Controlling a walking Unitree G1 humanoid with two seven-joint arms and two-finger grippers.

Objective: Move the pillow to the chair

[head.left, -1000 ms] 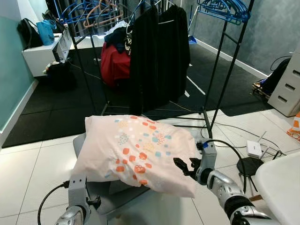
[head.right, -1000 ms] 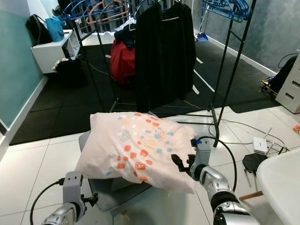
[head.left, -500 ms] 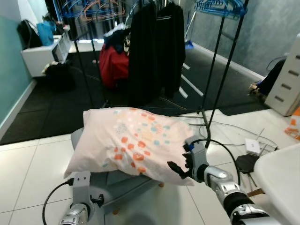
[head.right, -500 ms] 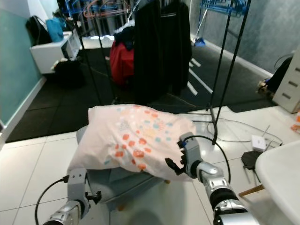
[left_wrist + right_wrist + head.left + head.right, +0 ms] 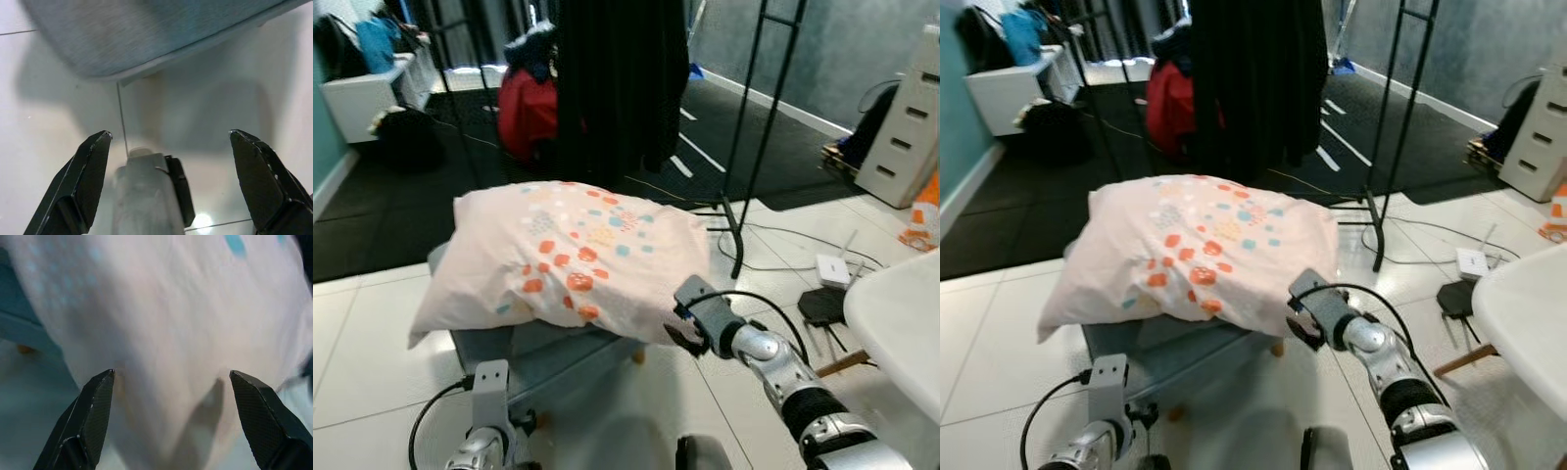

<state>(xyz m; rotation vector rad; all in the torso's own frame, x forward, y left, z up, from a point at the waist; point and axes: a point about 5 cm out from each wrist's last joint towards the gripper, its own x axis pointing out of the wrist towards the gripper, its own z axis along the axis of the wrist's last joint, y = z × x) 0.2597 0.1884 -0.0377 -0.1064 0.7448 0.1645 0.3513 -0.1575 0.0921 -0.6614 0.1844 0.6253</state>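
The low grey upholstered chair (image 5: 524, 345) stands on the white tiled floor (image 5: 362, 333) in front of the black metal clothes rack (image 5: 744, 147) hung with dark garments, and the pillow already lies across its seat, which suggests the carrying part of the task is done. The pale pink pillow with orange, blue and white dots (image 5: 563, 257) is large and plump, wider than the seat, so its corners hang past the chair's edges on both sides; its case looks soft and slightly creased, with the pattern gathered in a band across the middle.

The right gripper (image 5: 1301, 315) sits at the pillow's near right corner, its black fingers (image 5: 90, 416) spread wide apart with the fabric just ahead of them and nothing clamped, likely moving in to grip it. The left gripper (image 5: 168, 186) hangs low beside the chair's front edge, fingers also apart and holding nothing, pointing at the floor
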